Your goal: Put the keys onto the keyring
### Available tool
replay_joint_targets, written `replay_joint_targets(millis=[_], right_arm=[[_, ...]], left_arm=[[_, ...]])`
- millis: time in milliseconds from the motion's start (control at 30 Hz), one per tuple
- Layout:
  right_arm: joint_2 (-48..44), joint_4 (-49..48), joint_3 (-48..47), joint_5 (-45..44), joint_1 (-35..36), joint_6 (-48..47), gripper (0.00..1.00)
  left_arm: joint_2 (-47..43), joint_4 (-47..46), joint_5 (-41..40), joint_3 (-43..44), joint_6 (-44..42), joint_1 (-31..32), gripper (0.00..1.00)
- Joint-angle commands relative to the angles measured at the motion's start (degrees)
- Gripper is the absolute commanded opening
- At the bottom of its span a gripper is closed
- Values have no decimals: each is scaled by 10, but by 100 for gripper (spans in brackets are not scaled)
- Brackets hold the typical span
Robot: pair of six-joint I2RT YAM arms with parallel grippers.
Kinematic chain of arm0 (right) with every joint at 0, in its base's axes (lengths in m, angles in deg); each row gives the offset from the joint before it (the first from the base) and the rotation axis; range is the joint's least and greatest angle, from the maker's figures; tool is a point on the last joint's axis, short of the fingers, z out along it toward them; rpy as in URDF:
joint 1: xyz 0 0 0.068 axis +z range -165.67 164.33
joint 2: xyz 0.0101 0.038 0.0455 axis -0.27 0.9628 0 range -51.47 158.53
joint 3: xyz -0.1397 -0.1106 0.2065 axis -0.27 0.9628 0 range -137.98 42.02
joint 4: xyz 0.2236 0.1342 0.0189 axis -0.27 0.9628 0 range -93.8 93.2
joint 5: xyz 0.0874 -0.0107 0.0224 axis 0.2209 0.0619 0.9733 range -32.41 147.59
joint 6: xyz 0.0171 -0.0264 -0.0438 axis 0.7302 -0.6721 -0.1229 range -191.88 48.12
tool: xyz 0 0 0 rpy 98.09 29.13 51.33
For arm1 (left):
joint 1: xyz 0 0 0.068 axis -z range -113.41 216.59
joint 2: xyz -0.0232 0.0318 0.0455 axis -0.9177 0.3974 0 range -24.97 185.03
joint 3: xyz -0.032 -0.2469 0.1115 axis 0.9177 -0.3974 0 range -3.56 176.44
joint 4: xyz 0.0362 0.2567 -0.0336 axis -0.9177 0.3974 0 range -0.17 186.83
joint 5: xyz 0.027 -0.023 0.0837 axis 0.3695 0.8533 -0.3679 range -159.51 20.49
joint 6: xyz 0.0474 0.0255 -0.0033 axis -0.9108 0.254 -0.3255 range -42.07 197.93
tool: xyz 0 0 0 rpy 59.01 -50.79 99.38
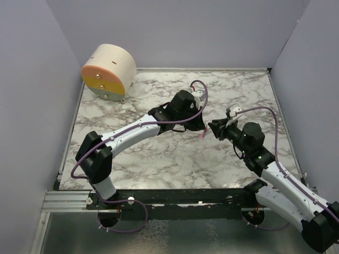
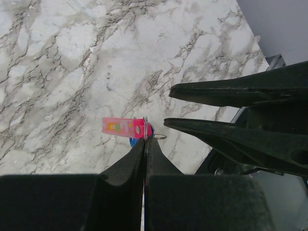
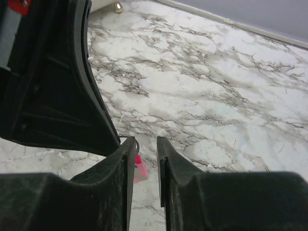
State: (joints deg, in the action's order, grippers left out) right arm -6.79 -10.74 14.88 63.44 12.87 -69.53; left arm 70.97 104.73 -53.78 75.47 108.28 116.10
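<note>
My left gripper [image 1: 202, 128] is shut, and in the left wrist view its fingertips [image 2: 145, 140] pinch the thin metal keyring [image 2: 160, 137]. The pink key [image 2: 122, 127] hangs flat across the tips, held above the marble table. The blue tag [image 2: 132, 141] peeks out just under the key. I cannot tell whether the key is threaded on the ring. My right gripper [image 1: 213, 128] is open and faces the left one tip to tip. In the right wrist view it [image 3: 144, 143] has the ring [image 3: 133, 141] and the key [image 3: 140, 169] at its left finger.
A round wooden drum [image 1: 108, 71] with an orange and yellow face stands at the back left corner. Grey walls close in the marble table [image 1: 159, 159] on three sides. The right gripper's open fingers [image 2: 226, 91] fill the right of the left wrist view.
</note>
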Motion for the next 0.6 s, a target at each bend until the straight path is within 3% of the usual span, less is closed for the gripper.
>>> replay_joint_targets(millis=[0,133,367,567], right_arm=[[-2,31,-32,-18,-1,53,25],[-24,11,-15,-28,-1,92,29],[-21,4,-11,42,-1,101,32],[9,32,-25,81,-1,98,21]], left_arm=[[-10,30,-43,15,-37,0,0],[-14,30,-33,7,-78,-1,0],[-15,46,60,-5,-172,-14,0],[-27,74,102,0,-206,-37,0]])
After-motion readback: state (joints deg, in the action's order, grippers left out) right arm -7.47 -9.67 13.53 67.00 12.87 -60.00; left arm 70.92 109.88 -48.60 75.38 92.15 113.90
